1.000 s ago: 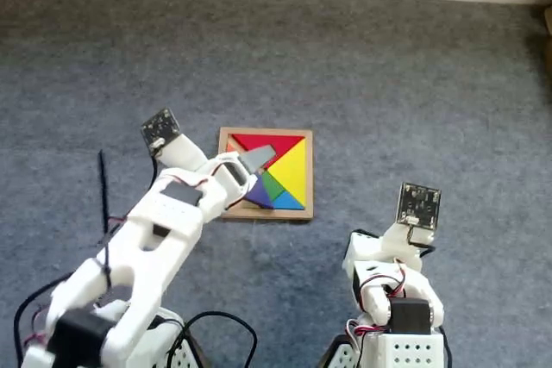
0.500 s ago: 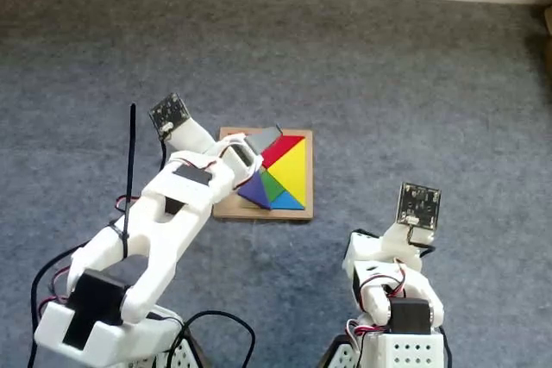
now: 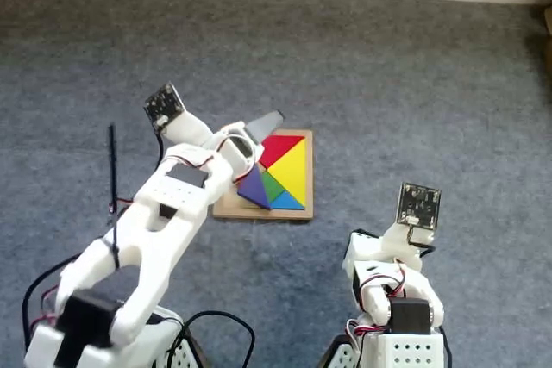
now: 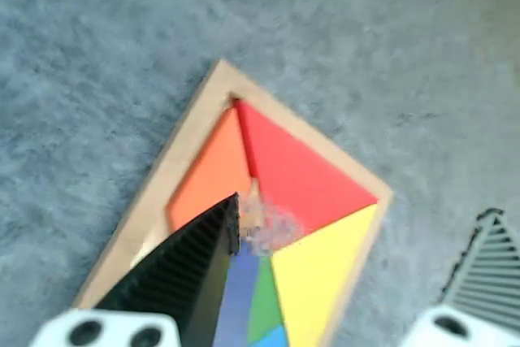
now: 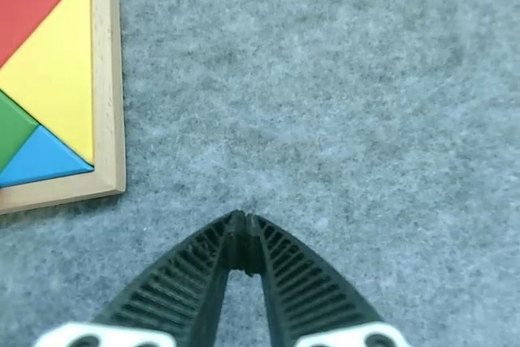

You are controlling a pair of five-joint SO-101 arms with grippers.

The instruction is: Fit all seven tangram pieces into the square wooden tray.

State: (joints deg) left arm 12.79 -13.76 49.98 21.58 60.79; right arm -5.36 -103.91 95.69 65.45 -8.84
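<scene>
Surface: grey, fuzzy carpet-like cloth (image 3: 414,66), with a pale wall strip along the 12 o'clock edge of the high view.
Left fingers: the left gripper (image 4: 361,209) is spread wide and clasps nothing. One ribbed black finger (image 4: 191,262) has its tip over the middle of the tray; whether it touches the pieces cannot be told. The other finger (image 4: 487,258) hangs off the tray, over cloth.
Right fingers: the right gripper (image 5: 244,229) is pressed together tip to tip with nothing between, over bare cloth at 5 o'clock from the tray.
Tray: the square wooden tray (image 3: 259,212) lies flat near the middle of the surface and has a light, smooth rim.
Pieces: flat, matte, straight-edged, and lying inside the rim. They are a red triangle (image 4: 301,168), a yellow triangle (image 4: 325,266), an orange piece (image 4: 211,176), a purple-blue piece (image 3: 254,187), a green piece (image 3: 272,185) and a light blue triangle (image 5: 41,160).
Blur: a pale smudge (image 4: 264,221) sits beside the fingertip; what it is cannot be told.
Views: in the high view the left arm (image 3: 155,230) covers the tray's 9 o'clock side. The left wrist view shows the orange piece against the rim. The right wrist view shows the light blue triangle flush in a corner.
</scene>
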